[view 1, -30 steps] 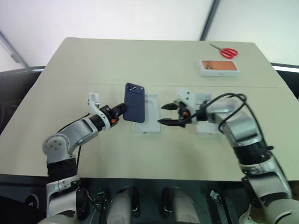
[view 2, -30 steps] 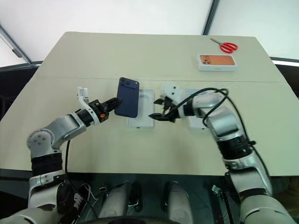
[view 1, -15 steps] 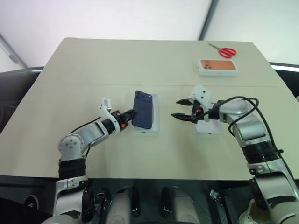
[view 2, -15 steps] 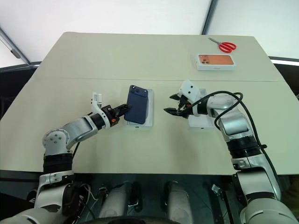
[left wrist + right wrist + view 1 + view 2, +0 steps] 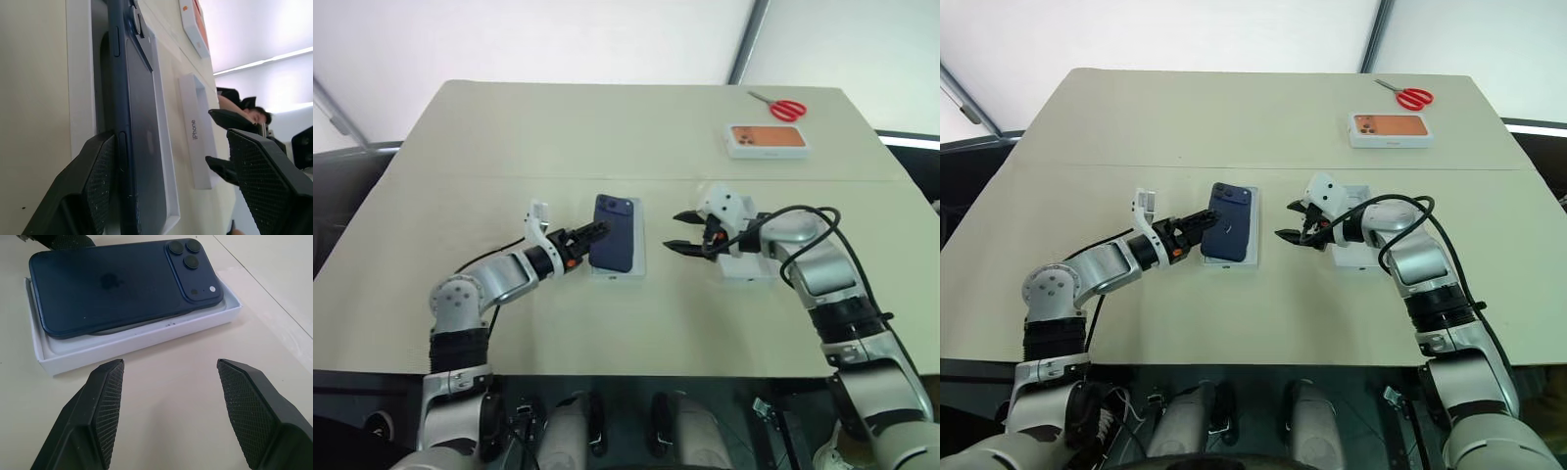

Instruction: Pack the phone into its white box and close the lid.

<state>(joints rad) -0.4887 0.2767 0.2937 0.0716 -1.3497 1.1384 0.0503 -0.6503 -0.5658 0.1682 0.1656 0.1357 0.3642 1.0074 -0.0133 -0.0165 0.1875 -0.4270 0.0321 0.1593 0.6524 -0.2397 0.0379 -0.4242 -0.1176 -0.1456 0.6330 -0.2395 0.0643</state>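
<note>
Here the phone [image 5: 615, 232] lies camera-side up in the white box [image 5: 637, 257], mid-frame on the bench [image 5: 607, 127]. The left claw [image 5: 595, 233] gapes wide at its edge, gripping nothing. The right claw [image 5: 680, 231], right of the box, stands open and empty.

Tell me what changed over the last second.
The left pincer brought the dark navy-blue flat phone down from tilted in the air onto the shallow white cardboard box, then opened and let go. The right pincer stayed open beside the box; the red scissors and orange-printed box did not move.
</note>
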